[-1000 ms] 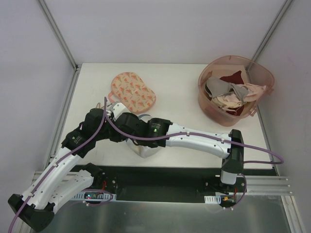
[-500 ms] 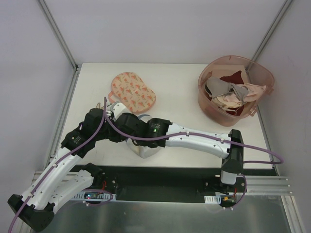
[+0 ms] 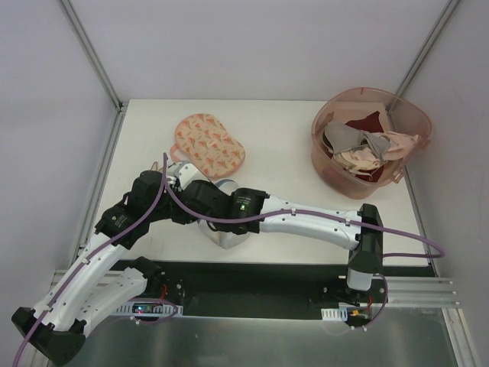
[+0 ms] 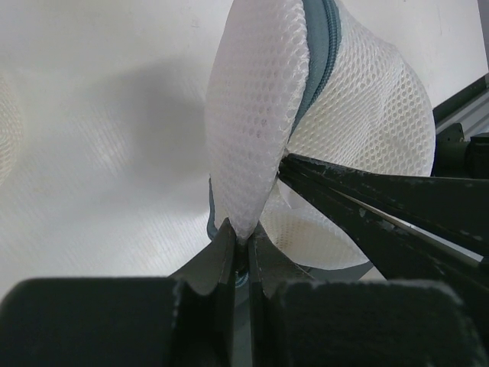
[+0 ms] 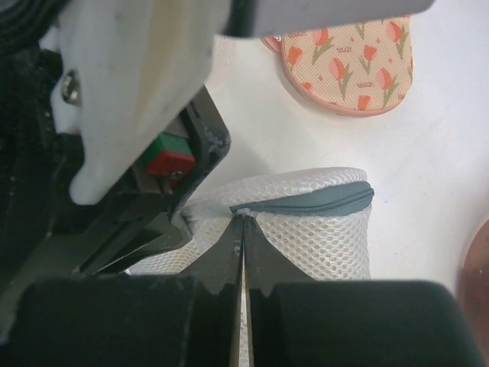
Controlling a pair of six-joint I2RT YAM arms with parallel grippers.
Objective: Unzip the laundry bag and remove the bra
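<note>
The laundry bag (image 3: pixel 227 235) is a white mesh pouch at the table's near edge, mostly hidden under both arms in the top view. In the left wrist view my left gripper (image 4: pixel 241 238) is shut on a fold of the bag's mesh (image 4: pixel 256 138), beside the grey-blue zipper (image 4: pixel 319 65). In the right wrist view my right gripper (image 5: pixel 242 219) is shut on the bag (image 5: pixel 328 241) at the left end of its zipper (image 5: pixel 317 204), which looks closed. The two grippers are close together. The yellow bra is hidden.
A flat pink pouch (image 3: pixel 208 144) with red prints lies just beyond the bag and shows in the right wrist view (image 5: pixel 355 61). A large pink tub (image 3: pixel 405 115) holding beige, grey and maroon garments stands at the far right. The table's near edge (image 3: pixel 290 263) runs right in front of the bag.
The right gripper has shifted very slightly and closed on the bag, while the left has kept hold of it. Nothing else has moved.
</note>
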